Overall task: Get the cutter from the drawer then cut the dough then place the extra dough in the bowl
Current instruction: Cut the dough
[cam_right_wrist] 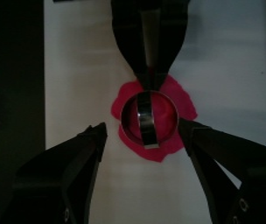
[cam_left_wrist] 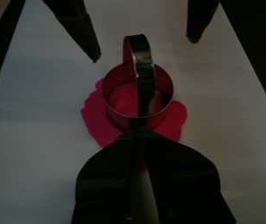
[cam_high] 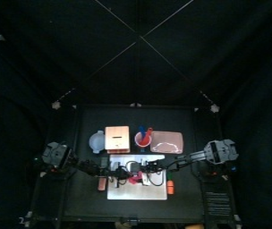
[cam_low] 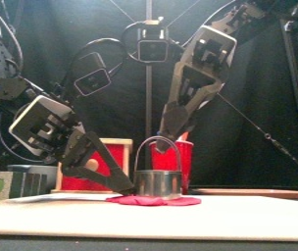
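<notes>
Here's the round metal cutter [cam_low: 159, 182], standing upright on the flat red dough [cam_low: 153, 200], which lies on the white cutting board [cam_left_wrist: 234, 105]. Dough shows inside the ring and spreads out past its wall all the way round. The flat metal handle [cam_left_wrist: 139, 52] arches straight up over the ring.

The left gripper [cam_left_wrist: 142, 144] is in low from the left, its jaws clenched together on the cutter's wall just above the dough. The right gripper [cam_right_wrist: 142, 129] hangs above from the right, jaws spread wide either side of the handle and touching nothing.

Back behind the board is a row of containers. The blue-grey bowl [cam_high: 99, 140] sits at the left, and I can't make out anything inside it. Just beside it is the wooden box [cam_high: 117, 134] with its red drawer front, though whether the drawer is pulled out I can't tell. Then comes the red cup [cam_high: 145, 136], and the pink tray [cam_high: 171, 141] at the right end.
</notes>
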